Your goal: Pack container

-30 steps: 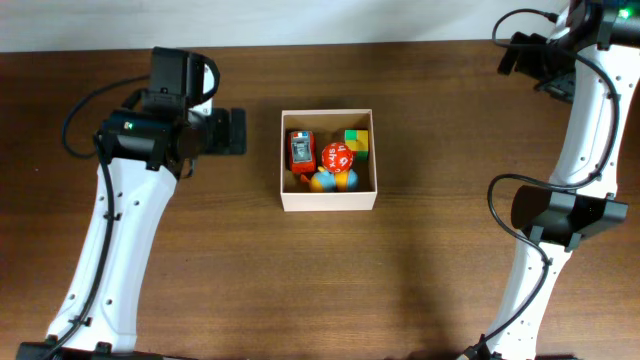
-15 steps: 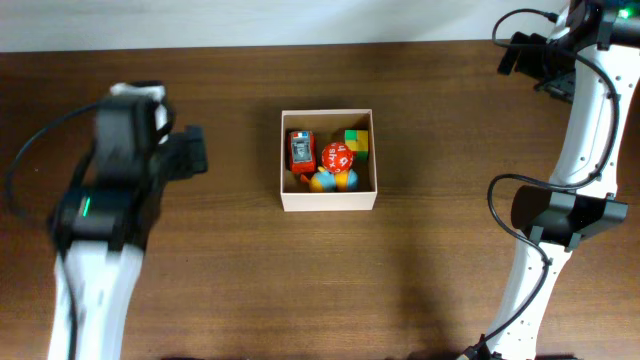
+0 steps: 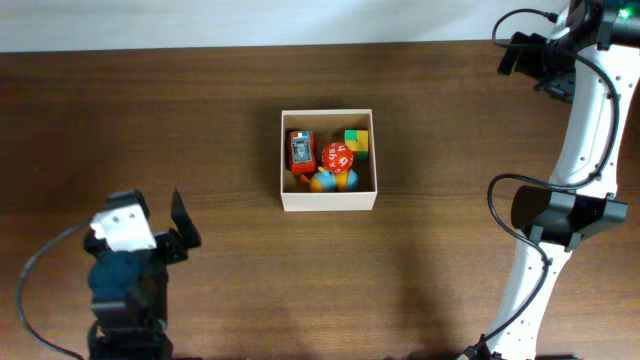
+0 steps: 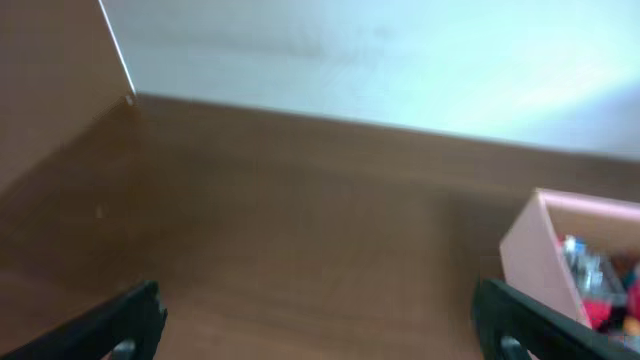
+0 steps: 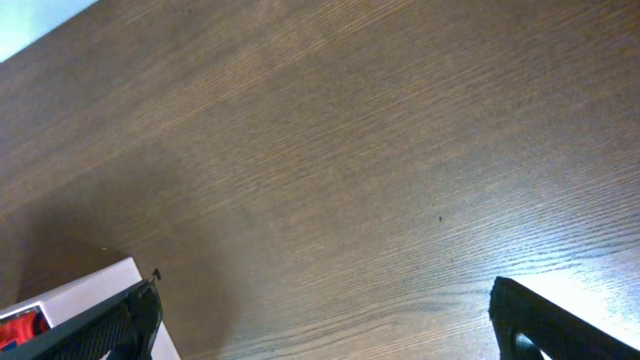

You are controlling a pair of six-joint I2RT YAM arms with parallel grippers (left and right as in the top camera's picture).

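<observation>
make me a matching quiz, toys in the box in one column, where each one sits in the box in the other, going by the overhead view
Things:
1 red rectangular toy
2 red ball with white marks
3 green and yellow cube
4 blue and orange round toys

Places in the container:
a far right corner
b along the near wall
c by the left wall
d middle

Pairs: 1-c, 2-d, 3-a, 4-b

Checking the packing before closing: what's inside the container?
In the container: an orange-red toy, a red round toy, a green-yellow block, blue-orange round pieces. Anything underneath them is covered.
</observation>
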